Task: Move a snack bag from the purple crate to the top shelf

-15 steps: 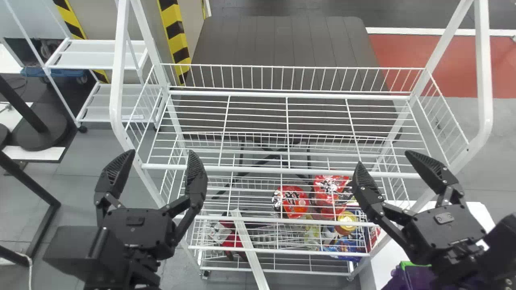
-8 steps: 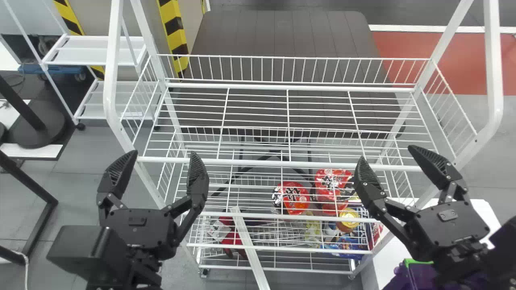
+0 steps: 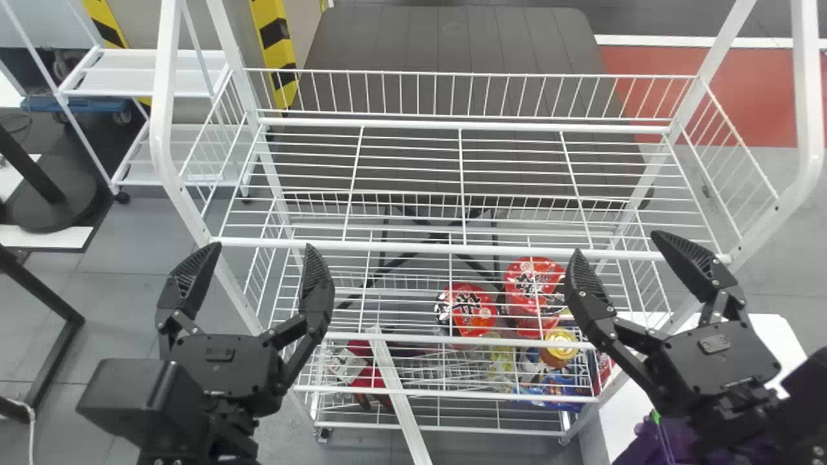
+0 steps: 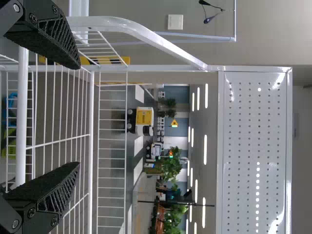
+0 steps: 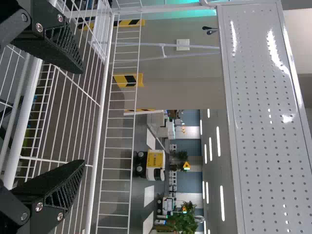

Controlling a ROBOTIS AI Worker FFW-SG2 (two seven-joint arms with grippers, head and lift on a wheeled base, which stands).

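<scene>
Your left hand [image 3: 261,248] at nine o'clock and right hand [image 3: 618,245] at three are released, the top shelf [image 3: 387,246] toward twelve, red snack bags [image 3: 475,318] on a lower shelf, the purple crate [image 3: 652,445] at four.

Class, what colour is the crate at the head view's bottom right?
Purple; the crate shows best in the head view.
</scene>
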